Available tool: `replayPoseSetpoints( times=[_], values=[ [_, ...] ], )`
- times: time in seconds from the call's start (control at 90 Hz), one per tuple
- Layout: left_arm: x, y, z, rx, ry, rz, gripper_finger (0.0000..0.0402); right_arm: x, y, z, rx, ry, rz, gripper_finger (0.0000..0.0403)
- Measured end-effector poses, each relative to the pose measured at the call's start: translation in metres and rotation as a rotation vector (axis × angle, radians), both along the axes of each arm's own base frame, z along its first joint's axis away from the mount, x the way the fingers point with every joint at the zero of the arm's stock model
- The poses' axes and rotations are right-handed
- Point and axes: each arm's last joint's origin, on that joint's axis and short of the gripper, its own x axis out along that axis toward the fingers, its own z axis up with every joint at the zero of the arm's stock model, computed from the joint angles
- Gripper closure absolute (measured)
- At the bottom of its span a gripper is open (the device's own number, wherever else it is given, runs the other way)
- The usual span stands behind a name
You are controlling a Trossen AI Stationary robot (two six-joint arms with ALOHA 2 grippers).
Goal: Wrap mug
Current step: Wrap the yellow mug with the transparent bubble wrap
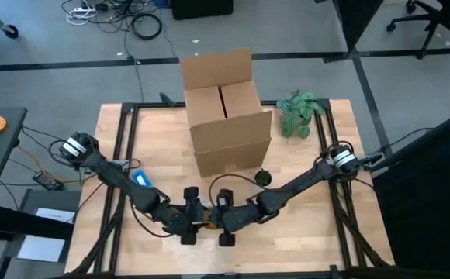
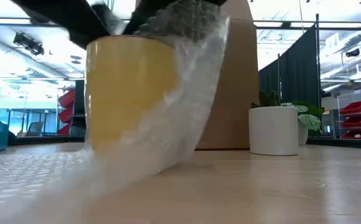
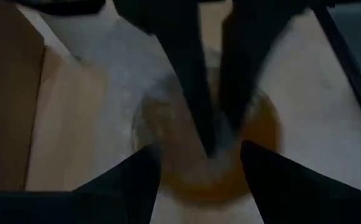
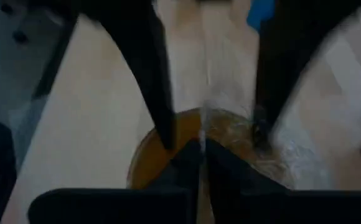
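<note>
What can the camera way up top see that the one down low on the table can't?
Only the high view shows both arms whole, with the left gripper and right gripper meeting near the table's front edge, plus the open flaps of the cardboard box and the cables on the floor. Only the low view shows the yellow mug clearly, upright, with bubble wrap draped down one side and trailing onto the table. Both show the box and the potted plant.

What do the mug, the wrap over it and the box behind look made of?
Mug: smooth yellow glaze, probably ceramic. Wrap: clear plastic bubble wrap, by its dimpled, translucent sheen. Box: plain brown cardboard with open flaps, matte.
</note>
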Motion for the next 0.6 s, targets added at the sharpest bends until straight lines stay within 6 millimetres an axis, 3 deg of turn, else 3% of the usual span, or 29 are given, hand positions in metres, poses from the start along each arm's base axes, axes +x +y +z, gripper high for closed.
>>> replayPoseSetpoints(
  times=[0.2, 0.322, 0.5, 0.6],
  values=[
    [-0.011, 0.001, 0.027, 0.003, 0.006, -0.020, 0.0198, 0.003, -0.012, 0.012, 0.048, 0.117, -0.001, 0.0403],
    [-0.027, 0.005, 0.056, 0.008, 0.005, -0.036, 0.0198, 0.006, -0.020, 0.011, 0.119, 0.142, 0.025, 0.0403],
    [-0.064, 0.018, 0.103, -0.004, -0.172, -0.040, 0.0198, 0.008, -0.027, 0.009, 0.137, 0.161, 0.036, 0.0403],
    [-0.085, 0.030, 0.121, -0.013, -0.317, 0.043, 0.0198, 0.010, -0.026, 0.004, 0.141, 0.175, 0.046, 0.0403]
  ],
)
